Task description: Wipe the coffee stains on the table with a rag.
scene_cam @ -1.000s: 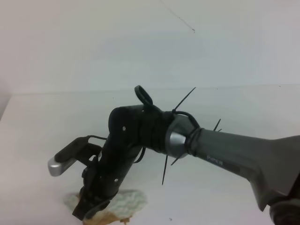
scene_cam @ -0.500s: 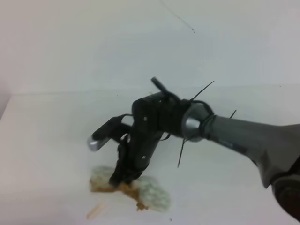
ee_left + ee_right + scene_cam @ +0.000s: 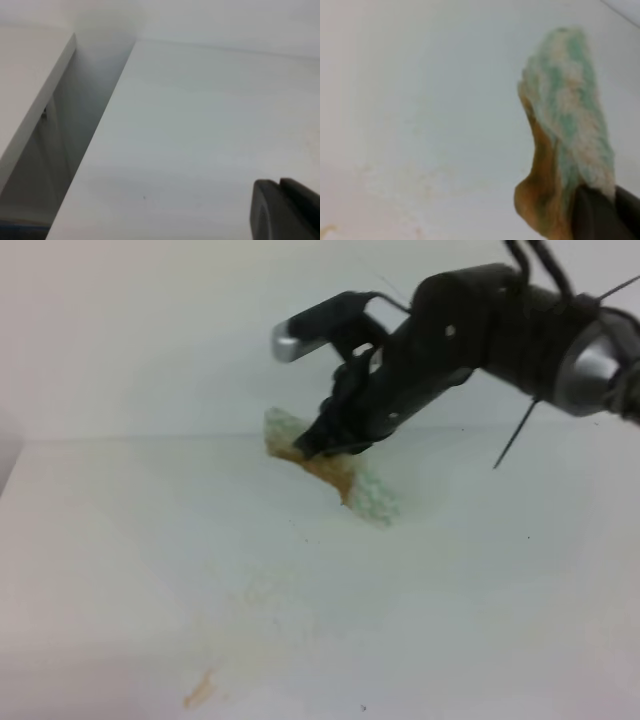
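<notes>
My right gripper [image 3: 318,447] is shut on the rag [image 3: 352,485], a bunched white cloth with green pattern and orange-brown stained patches. The rag hangs from the fingers and appears lifted over the far middle of the white table [image 3: 480,620]. In the right wrist view the rag [image 3: 565,120] sticks out from the dark fingers [image 3: 597,212]. A small orange-brown coffee stain [image 3: 200,689] lies near the front edge, with faint tan smears [image 3: 265,590] behind it. The smears [image 3: 395,175] also show faintly in the right wrist view. Only a dark finger part [image 3: 282,210] of my left gripper shows.
The white wall [image 3: 150,330] rises behind the table. In the left wrist view the table's left edge [image 3: 90,145] drops into a gap beside a white panel [image 3: 30,100].
My right gripper has carried the rag from the front of the table up and back to the right. A small orange streak and faint smears are uncovered where it was.
</notes>
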Controlling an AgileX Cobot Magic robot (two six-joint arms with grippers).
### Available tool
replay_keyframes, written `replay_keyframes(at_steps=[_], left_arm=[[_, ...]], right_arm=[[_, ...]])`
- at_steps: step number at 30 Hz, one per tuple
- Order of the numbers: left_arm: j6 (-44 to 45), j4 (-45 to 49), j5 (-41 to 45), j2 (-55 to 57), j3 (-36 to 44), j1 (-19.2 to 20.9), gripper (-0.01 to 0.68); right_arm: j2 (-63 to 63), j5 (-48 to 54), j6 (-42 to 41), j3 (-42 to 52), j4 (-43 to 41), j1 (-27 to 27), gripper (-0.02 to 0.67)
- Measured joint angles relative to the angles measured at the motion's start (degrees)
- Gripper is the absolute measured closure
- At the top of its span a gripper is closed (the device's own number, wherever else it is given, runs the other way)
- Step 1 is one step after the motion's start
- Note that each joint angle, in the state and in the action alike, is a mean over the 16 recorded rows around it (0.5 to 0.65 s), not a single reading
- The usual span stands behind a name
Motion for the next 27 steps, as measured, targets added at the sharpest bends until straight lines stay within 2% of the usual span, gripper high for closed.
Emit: replay_keyframes(at_steps=[5, 12, 19, 27], left_arm=[[0.00, 0.00, 0.00, 0.00, 0.00, 0.00, 0.672], [0.00, 0.00, 0.00, 0.00, 0.00, 0.00, 0.672], [0.00, 0.00, 0.00, 0.00, 0.00, 0.00, 0.672], [0.00, 0.00, 0.00, 0.00, 0.00, 0.00, 0.672]], right_arm=[[-5.26, -3.80, 3.32, 6.92, -0.62, -3.64, 0.647], [-11.47, -12.72, 6.60, 21.85, 0.99, -7.68, 0.648], [-13.77, -22.05, 4.56, 33.53, 7.13, -9.16, 0.648], [-11.82, -27.06, -0.65, 37.28, 13.44, -9.04, 0.641]])
